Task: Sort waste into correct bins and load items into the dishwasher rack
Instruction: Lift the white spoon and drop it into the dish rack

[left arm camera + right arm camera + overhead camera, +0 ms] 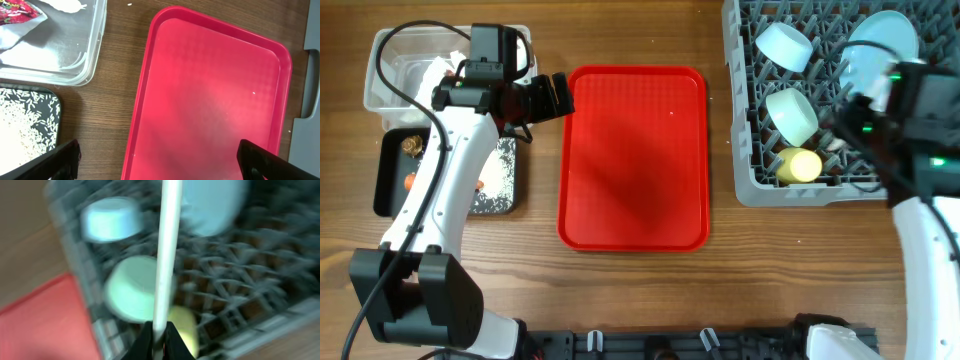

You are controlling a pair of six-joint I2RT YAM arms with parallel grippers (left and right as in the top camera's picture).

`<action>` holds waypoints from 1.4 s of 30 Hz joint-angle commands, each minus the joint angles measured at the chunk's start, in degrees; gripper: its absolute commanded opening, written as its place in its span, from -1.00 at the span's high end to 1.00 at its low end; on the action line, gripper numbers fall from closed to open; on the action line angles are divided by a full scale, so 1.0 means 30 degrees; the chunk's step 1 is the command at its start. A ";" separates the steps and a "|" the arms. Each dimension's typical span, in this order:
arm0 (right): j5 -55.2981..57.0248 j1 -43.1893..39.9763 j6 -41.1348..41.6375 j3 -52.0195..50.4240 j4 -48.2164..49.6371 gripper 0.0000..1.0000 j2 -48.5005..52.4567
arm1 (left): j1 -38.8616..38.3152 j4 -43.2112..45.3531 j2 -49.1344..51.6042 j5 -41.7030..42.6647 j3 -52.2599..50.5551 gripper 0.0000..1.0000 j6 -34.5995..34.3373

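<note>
My left gripper [550, 95] is open and empty over the left edge of the red tray; its fingers frame the left wrist view [157, 150]. The clear tub [380, 75] holds a white napkin [425, 70] and a red wrapper [17, 10]. The black tray [390, 175] holds rice [500, 170], a carrot [410, 182] and a brown lump [415, 145]. My right gripper [159, 335] is shut on the white spoon [167, 245] above the grey rack [745, 150]. The rack holds two mint bowls [785, 45] [793, 115], a yellow cup [800, 165] and a blue plate [880, 40].
The flat red serving tray [632, 160] lies between the bins and the rack, with nothing on it but a speck or two. My right arm [920, 110] reaches over the rack's right side. The right wrist view is blurred.
</note>
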 commanded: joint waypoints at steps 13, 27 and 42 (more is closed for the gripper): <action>0.4065 -0.3461 1.6138 -0.3264 0.0809 0.88 0.3257 | -0.0058 0.0036 -0.0124 -0.0175 0.0138 -1.00 -0.0168; 0.4029 -0.3475 1.2932 -0.3075 0.3126 -1.00 0.4605 | -0.0058 0.0036 -0.0124 -0.0175 0.0138 -1.00 -0.0168; -1.0652 -0.1661 -0.5625 -0.1100 0.1851 -1.00 -0.3912 | -0.0058 0.0036 -0.0124 -0.0175 0.0138 -1.00 -0.0168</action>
